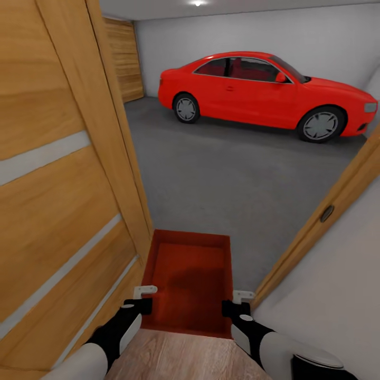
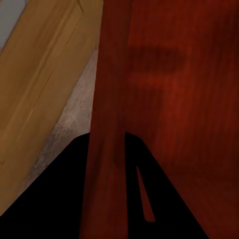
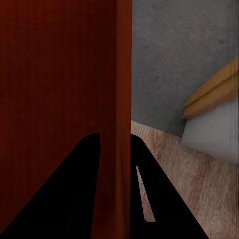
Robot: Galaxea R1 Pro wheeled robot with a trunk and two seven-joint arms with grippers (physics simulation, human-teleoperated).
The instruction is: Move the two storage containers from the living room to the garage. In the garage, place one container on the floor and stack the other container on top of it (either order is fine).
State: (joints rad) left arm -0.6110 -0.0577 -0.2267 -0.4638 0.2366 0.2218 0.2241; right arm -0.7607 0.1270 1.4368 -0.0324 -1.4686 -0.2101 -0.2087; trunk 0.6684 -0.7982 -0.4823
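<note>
Orange-red plastic sits at the middle of the head view: one storage container (image 1: 190, 274), open side up, is carried level between both arms over the threshold where light wood planks (image 1: 179, 356) give way to the dark grey floor (image 1: 221, 179) of the garage. The left gripper (image 1: 141, 298) clamps the bin's left wall near its near corner, and the right gripper (image 1: 236, 303) clamps the right wall likewise. A wooden door (image 1: 58, 174) with pale stripes stands open on the left, a wooden door frame (image 1: 327, 211) slants on the right, and a red car (image 1: 264, 89) is parked well ahead by the pale back wall. From the left wrist view, the black fingers (image 2: 55, 199) straddle the container's thin wall (image 2: 107, 124), closed onto it, with the ribbed bottom to one side and the door to the other. From the right wrist view, the fingers (image 3: 149, 189) pinch the opposite wall (image 3: 123, 99) the same way, grey floor and wood planks lying beyond it.
</note>
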